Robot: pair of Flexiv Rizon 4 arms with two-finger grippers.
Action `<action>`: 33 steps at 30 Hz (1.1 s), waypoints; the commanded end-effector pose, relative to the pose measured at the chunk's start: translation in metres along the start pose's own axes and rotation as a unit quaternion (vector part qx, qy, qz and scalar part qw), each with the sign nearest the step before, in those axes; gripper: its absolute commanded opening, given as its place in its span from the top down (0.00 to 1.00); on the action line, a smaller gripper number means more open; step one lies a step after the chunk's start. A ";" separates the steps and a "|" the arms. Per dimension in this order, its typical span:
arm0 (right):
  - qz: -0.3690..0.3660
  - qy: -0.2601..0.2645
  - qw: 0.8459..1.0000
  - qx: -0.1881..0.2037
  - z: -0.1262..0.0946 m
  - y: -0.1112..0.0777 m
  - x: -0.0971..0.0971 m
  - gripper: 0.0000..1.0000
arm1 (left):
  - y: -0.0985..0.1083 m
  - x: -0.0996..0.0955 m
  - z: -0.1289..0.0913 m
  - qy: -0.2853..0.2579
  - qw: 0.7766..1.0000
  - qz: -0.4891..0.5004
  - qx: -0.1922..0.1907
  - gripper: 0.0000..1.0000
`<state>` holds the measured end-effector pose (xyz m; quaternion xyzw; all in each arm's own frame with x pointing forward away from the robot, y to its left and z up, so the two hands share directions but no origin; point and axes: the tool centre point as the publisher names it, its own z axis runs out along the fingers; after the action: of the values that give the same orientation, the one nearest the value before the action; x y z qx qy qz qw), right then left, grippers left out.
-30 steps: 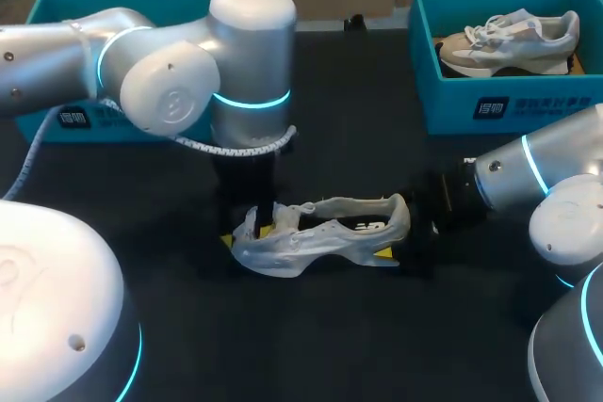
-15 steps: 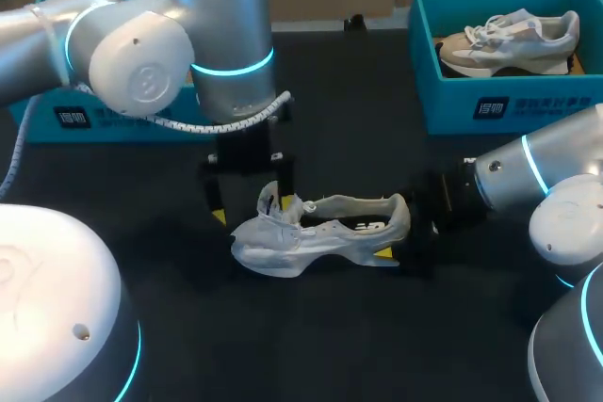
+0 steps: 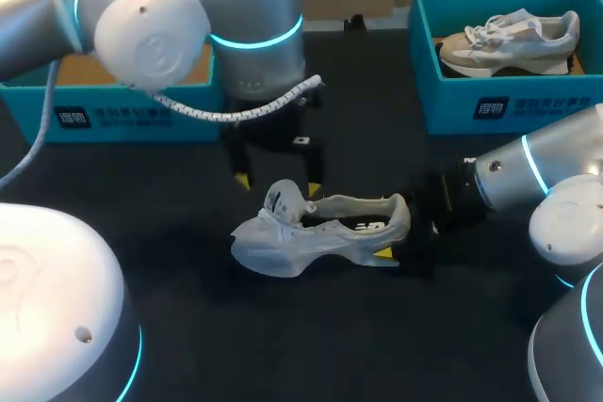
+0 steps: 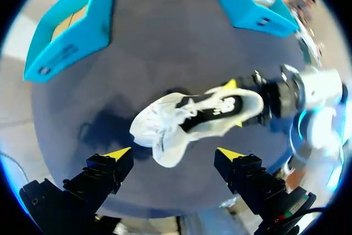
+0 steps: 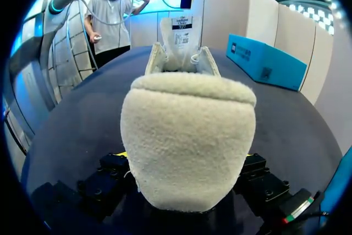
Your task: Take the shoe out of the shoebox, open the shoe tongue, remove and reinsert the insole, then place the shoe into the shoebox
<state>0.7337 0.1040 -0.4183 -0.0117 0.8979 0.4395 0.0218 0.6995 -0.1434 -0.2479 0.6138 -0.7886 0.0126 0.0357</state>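
Observation:
A white shoe (image 3: 325, 230) lies on the black table, toe toward my left side, its tongue (image 3: 283, 202) pulled up. In the right wrist view the fleecy heel (image 5: 187, 136) fills the space between the fingers, and the tongue (image 5: 181, 34) stands upright beyond it. My right gripper (image 3: 407, 233) is shut on the heel from both sides. Behind and above the toe hangs my left gripper (image 3: 278, 184), open and holding nothing. From the left wrist the shoe (image 4: 192, 115) lies ahead of the wide-open gripper (image 4: 175, 153).
An open teal shoebox (image 3: 113, 118) stands at the back left, partly hidden by my left arm. A second teal shoebox (image 3: 490, 105) at the back right holds another shoe (image 3: 509, 35). Bare black table lies in front of the shoe.
My left gripper has opened, let go of the tongue and risen toward the back. The tongue stays pulled up. The right arm and the shoe's heel have not moved.

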 end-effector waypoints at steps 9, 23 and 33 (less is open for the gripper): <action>-0.001 -0.001 1.000 0.001 0.001 0.000 0.000 1.00 | -0.006 0.018 -0.018 -0.043 0.955 0.285 -0.067 0.00; -0.001 -0.001 1.000 0.001 0.001 0.000 0.000 1.00 | -0.015 0.029 -0.010 0.009 0.936 0.348 -0.056 0.00; -0.001 -0.001 1.000 0.001 0.001 0.000 0.000 1.00 | -0.031 0.046 -0.004 0.036 0.873 0.486 0.004 0.45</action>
<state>0.7337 0.1040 -0.4183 -0.0117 0.8979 0.4395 0.0218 0.7185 -0.1987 -0.2356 0.1930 -0.9790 0.0298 0.0586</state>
